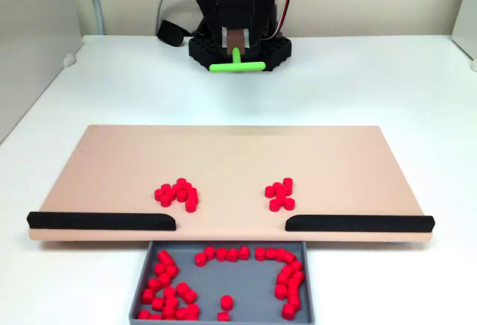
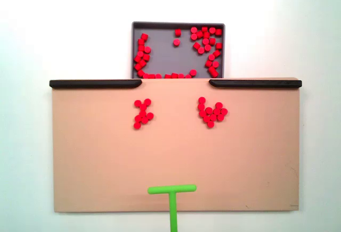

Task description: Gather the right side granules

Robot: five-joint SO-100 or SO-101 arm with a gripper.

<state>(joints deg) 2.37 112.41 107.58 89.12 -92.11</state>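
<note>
The board [image 2: 176, 163] carries the granules [image 2: 212, 113] near its slotted edge, just before the tray [image 2: 160, 46]; light, hard, apt to roll, so better swept than pinched; the gripper [image 1: 237, 42] clamps the pusher [image 2: 172, 190].

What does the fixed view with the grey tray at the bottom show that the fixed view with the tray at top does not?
Tray at bottom: the arm's black base, a red cable. Tray at top: the green T-shaped tool overlapping the beige board. Both: the larger group of small red cylindrical granules, the smaller group, the grey tray.
</note>
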